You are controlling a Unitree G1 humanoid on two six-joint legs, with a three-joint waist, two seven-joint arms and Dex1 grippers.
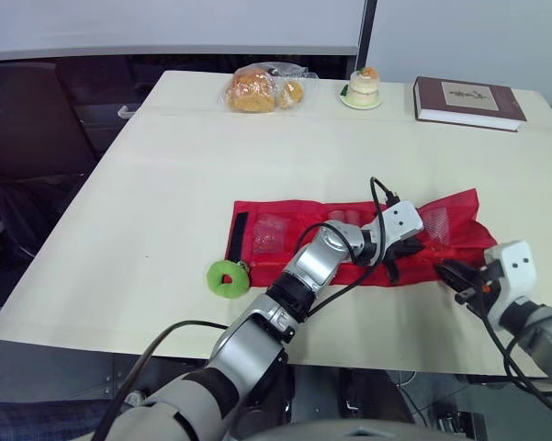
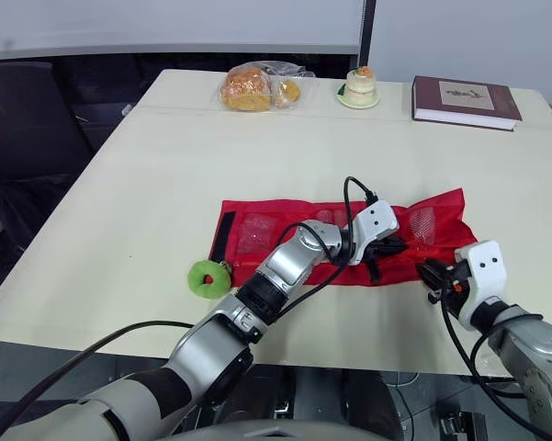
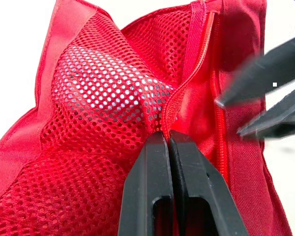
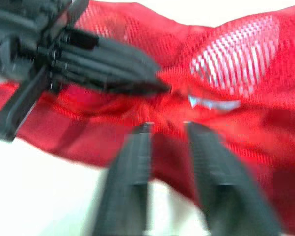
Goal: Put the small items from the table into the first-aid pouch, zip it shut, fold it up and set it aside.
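The red first-aid pouch [image 1: 285, 234] lies unfolded on the cream table [image 1: 165, 184], its right part raised and bunched. White items show through its mesh pockets [image 3: 98, 83]. My left gripper [image 3: 168, 138] reaches across to the pouch's right part and is shut on the fabric edge beside the zip [image 3: 206, 54]. My right gripper [image 4: 167, 129] hovers at the pouch's front right edge, open, its fingers [image 3: 265, 83] pointing at the same spot. A green round item [image 1: 227, 277] with a red centre lies on the table just off the pouch's left front corner.
At the far edge stand a bag of bread [image 1: 257, 89], a small cake on a plate [image 1: 362, 89] and a brown book [image 1: 468, 101]. The table's front edge runs close below the pouch. Dark chairs stand to the left.
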